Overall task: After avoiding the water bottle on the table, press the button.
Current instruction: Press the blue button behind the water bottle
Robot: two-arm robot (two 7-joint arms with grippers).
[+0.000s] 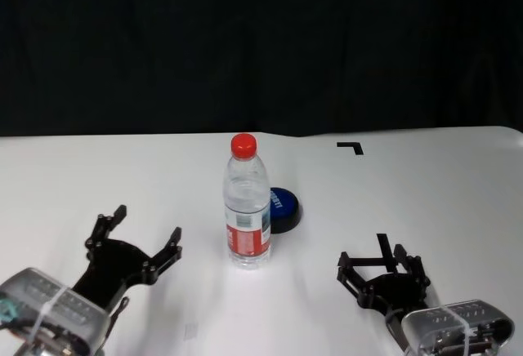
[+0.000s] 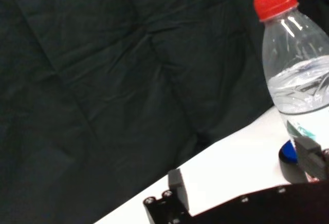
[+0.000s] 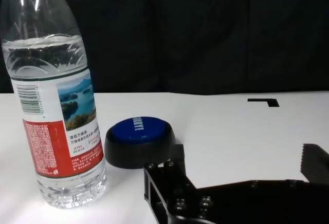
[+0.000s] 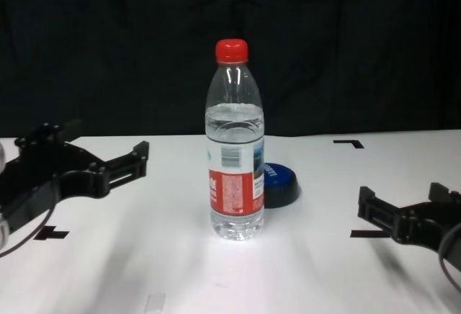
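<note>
The water bottle stands upright in the middle of the white table; it also shows in the chest view and both wrist views. The dark blue button sits just behind and to the right of it, close to its base. My left gripper is open and empty, near the table's front left, apart from the bottle. My right gripper is open and empty at the front right, nearer me than the button.
A black corner mark lies at the table's back right. A black mark lies at the front left under the left arm. A dark curtain hangs behind the table's far edge.
</note>
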